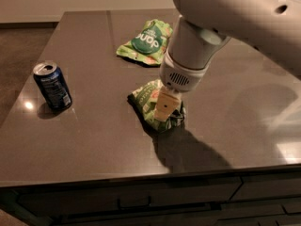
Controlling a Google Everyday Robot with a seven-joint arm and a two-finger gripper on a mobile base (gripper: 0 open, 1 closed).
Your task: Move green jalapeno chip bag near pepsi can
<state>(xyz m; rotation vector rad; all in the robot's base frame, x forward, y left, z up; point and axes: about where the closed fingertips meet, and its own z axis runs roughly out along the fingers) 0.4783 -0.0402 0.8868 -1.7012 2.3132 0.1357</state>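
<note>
The green jalapeno chip bag [146, 101] is light green and wrinkled, with a dark end, and lies at the middle of the dark counter. My gripper [165, 109] comes down onto its right half from above and is closing on the bag, whose foil bunches up around the cream fingers [164, 105]. The pepsi can [52, 85] is dark blue with a silver top. It stands upright near the counter's left edge, well to the left of the bag. The big white arm hides the bag's upper right part.
A second green bag with a round dark-green logo [146, 42] lies farther back on the counter [94, 140]. The counter's front edge runs along the bottom, with drawers below. Bare counter lies between the can and the jalapeno bag.
</note>
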